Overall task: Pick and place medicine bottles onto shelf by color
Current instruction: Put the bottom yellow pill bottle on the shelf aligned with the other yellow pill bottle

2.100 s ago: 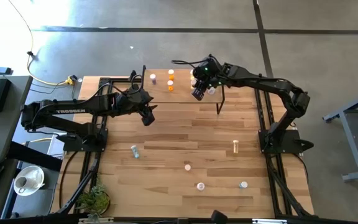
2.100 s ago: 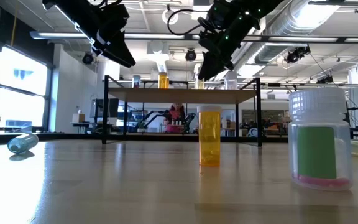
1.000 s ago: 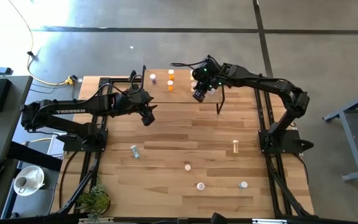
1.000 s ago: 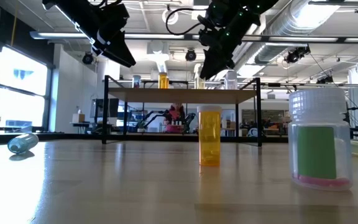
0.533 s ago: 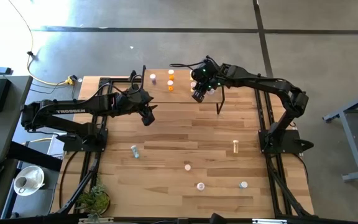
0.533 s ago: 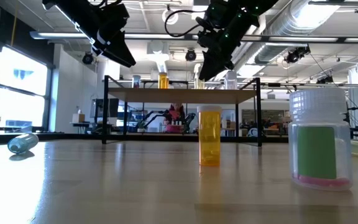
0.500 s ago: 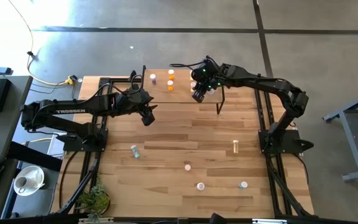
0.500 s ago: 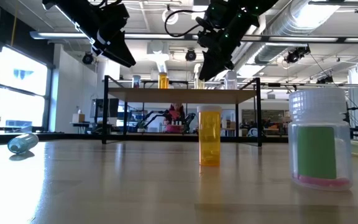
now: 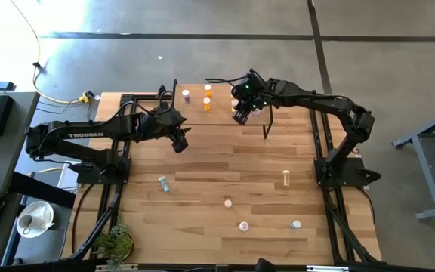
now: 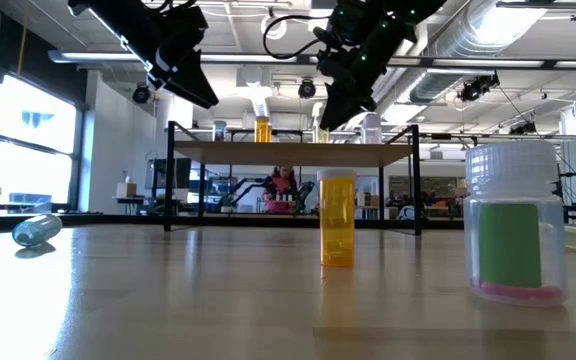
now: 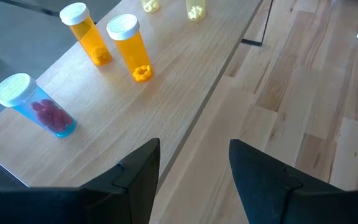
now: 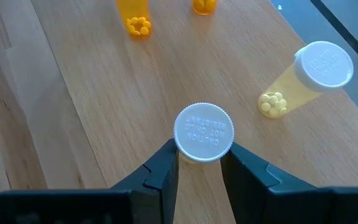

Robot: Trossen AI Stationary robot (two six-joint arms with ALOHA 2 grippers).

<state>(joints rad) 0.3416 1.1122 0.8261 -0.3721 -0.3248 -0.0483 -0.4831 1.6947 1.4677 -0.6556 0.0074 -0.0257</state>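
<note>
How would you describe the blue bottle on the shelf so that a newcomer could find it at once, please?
Start at the shelf, the small raised wood platform at the far edge of the table. The blue bottle stands upright at the shelf's left end, beside two orange bottles. It is the only blue one up there, white-capped, with dark red pills inside.

Grey concrete floor (image 9: 202, 53), bright windows (image 10: 38, 135), exposed ceiling ducts (image 10: 528, 45).
</note>
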